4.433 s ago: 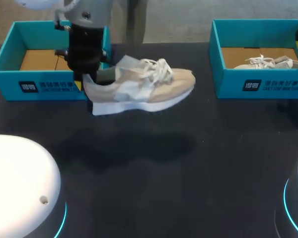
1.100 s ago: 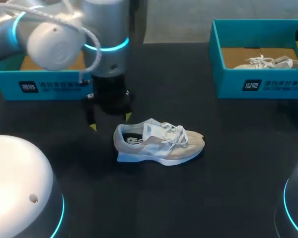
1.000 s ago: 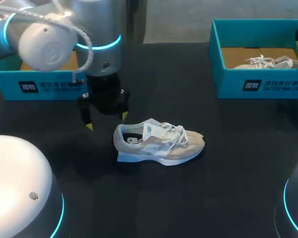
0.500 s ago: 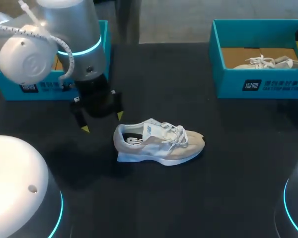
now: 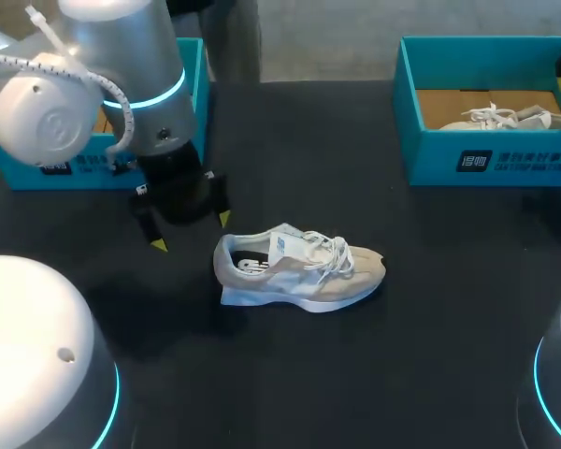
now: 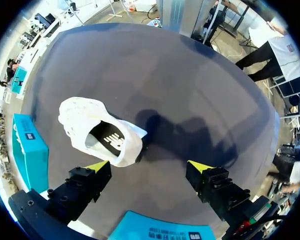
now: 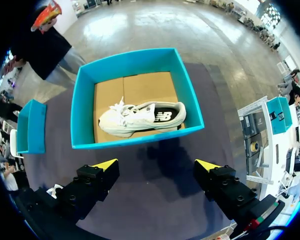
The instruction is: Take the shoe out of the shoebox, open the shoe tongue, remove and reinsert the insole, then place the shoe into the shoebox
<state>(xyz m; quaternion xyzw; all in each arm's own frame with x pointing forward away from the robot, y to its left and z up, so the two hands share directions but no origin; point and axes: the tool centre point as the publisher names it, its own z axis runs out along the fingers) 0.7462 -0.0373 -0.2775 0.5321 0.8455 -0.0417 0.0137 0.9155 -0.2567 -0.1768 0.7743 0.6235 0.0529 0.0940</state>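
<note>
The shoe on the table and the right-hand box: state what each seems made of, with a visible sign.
Shoe: probably soft textile or suede, matte beige panels; white sole looks like foam. Box: likely cardboard, teal outer walls, plain brown floor.

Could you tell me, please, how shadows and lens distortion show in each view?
Head view: even light, the shoe sharp, a soft shadow on the table beside its heel. Left wrist view: fisheye bends the table's edge; a dark shadow falls beside the shoe, ahead of the left pincer. Right wrist view: a dark shadow lies before the shoebox.
</note>
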